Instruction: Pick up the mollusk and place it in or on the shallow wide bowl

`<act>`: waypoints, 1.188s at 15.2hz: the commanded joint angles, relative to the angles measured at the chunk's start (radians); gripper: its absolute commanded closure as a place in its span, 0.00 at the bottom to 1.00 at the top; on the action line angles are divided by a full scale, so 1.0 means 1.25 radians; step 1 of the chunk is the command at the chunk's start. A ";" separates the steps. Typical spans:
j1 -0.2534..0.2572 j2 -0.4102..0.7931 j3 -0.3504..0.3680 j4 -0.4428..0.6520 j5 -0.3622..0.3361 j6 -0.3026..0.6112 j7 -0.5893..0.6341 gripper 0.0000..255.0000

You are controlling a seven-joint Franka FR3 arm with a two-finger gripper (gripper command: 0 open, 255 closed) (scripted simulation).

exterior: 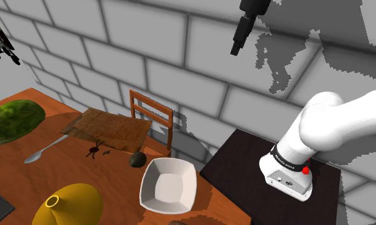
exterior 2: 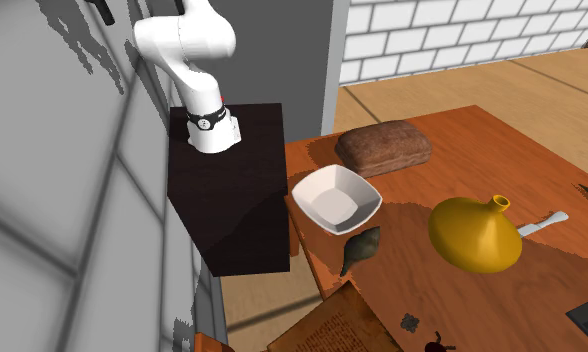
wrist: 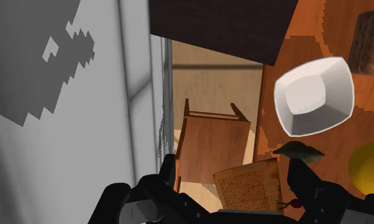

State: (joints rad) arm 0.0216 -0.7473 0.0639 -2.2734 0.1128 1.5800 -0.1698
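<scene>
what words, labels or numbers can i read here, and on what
None can be read.
Brown page on the table: rows of print-like marks, too blurred to read.
Dark band round the arm: pale marks, too small to read.

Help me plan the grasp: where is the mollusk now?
In the shoulder view the dark mollusk lies on the wooden table, just left of the white bowl, between it and the brown sheet.

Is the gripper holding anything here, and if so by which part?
Nothing is held. The gripper is open, its fingers apart and clasping nothing; the dark mollusk lies on the table beside the white bowl.
</scene>
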 commanded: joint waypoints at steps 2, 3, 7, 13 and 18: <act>0.002 0.011 0.018 -0.007 0.006 0.014 0.021 0.00; 0.004 0.023 0.036 -0.012 0.012 0.028 0.041 0.00; 0.011 0.084 0.108 -0.024 0.033 0.086 0.124 0.00; 0.015 0.210 0.213 -0.010 0.044 0.171 0.252 0.00; 0.013 0.344 0.294 0.030 0.025 0.237 0.367 0.00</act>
State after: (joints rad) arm 0.0369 -0.3477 0.4104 -2.2404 0.1479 1.8582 0.2567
